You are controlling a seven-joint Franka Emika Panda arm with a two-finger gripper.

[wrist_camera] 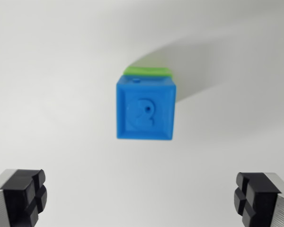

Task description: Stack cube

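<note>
A blue cube (pixel 145 109) with a raised figure on its top face sits in the middle of the wrist view. Under its far edge a strip of a green cube (pixel 148 71) shows, so the blue one rests on the green one; the rest of the green cube is hidden. My gripper (pixel 142 201) is open, well above the stack. Its two black fingertips (pixel 23 196) stand wide apart in the lower corners of the view, with nothing between them. Neither pad touches the blue cube.
A plain white table surface (pixel 52 85) surrounds the stack on all sides. A soft grey shadow (pixel 217 61) stretches from the cubes toward the upper part of the wrist view's right.
</note>
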